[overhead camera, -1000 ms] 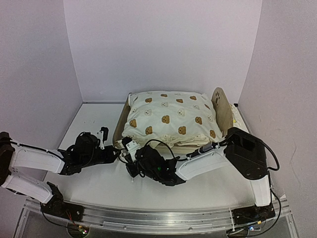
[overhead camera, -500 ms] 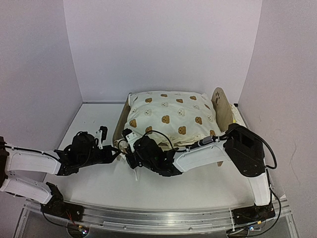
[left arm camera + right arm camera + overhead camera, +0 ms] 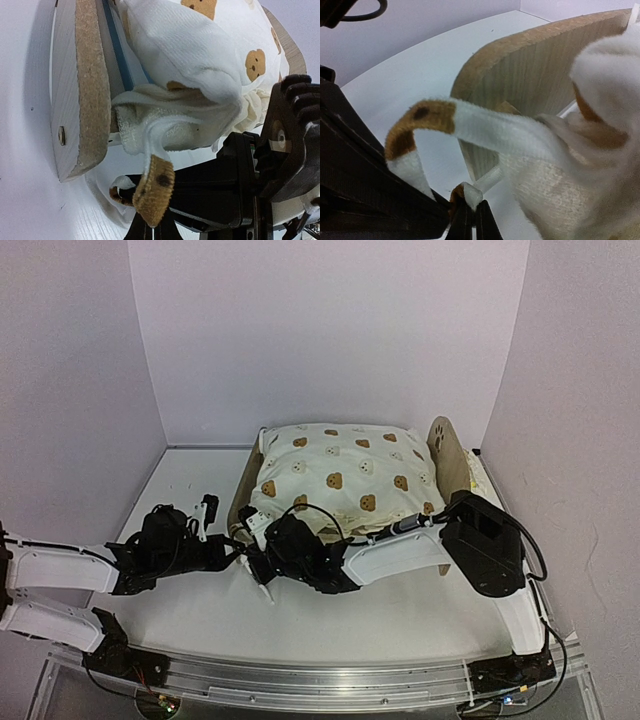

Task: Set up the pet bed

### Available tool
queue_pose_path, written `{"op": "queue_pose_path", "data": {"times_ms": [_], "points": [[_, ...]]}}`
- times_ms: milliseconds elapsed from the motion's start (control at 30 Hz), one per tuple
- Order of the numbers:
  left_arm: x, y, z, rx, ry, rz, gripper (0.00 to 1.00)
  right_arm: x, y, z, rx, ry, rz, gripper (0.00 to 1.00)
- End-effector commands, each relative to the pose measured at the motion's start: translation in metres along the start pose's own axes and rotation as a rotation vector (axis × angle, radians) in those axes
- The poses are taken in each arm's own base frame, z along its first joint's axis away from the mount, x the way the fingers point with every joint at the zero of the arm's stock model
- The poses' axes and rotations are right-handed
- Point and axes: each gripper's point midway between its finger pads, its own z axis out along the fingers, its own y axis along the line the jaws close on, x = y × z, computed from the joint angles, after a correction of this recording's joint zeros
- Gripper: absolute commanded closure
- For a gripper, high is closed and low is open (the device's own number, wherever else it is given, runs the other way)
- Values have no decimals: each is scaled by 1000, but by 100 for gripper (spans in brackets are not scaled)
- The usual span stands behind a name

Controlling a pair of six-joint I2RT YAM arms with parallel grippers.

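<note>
The pet bed (image 3: 243, 483) is light wood with two arched end boards; its left board (image 3: 82, 95) and a strip of blue-striped base (image 3: 116, 47) show in the left wrist view. A cream bear-print cushion (image 3: 345, 472) lies on it. From under the cushion's near left corner a cream fleecy cloth (image 3: 165, 132) with brown patches hangs out. My left gripper (image 3: 152, 231) is shut on a brown-patched corner of this cloth. My right gripper (image 3: 470, 222) is shut on another corner of the cloth (image 3: 500, 132), just in front of the left end board (image 3: 530, 65). Both grippers (image 3: 247, 556) meet there.
White walls enclose the table on three sides. The right arm's forearm (image 3: 400, 555) stretches along the bed's front side. The bed's right end board (image 3: 447, 455) stands close to the right wall. Bare white tabletop (image 3: 180, 480) lies left of the bed.
The right arm's wrist has shifted left and a little toward the bed's left front corner. The left arm has followed slightly. Both grips stay shut on the cloth.
</note>
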Motion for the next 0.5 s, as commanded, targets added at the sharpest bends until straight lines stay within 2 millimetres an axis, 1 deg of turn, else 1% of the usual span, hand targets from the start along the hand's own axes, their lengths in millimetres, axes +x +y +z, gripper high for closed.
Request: {"op": "queue_pose_path", "data": {"times_ms": [0, 33, 133, 200, 333, 467], "points": [[-5, -9, -7, 27, -2, 24, 100, -15, 13, 5, -82, -35, -24, 100], [-5, -10, -9, 26, -1, 24, 100, -16, 16, 4, -103, -41, -30, 100], [-6, -11, -12, 24, 2, 26, 99, -19, 11, 4, -143, -72, -6, 100], [-8, -13, -14, 27, -1, 26, 97, -18, 5, 5, -186, -89, 29, 100], [-9, -16, -15, 32, 6, 28, 95, -22, 1, 5, -313, -140, 95, 100], [-10, -19, -15, 41, 13, 33, 94, -25, 8, 6, -391, -145, 91, 100]]}}
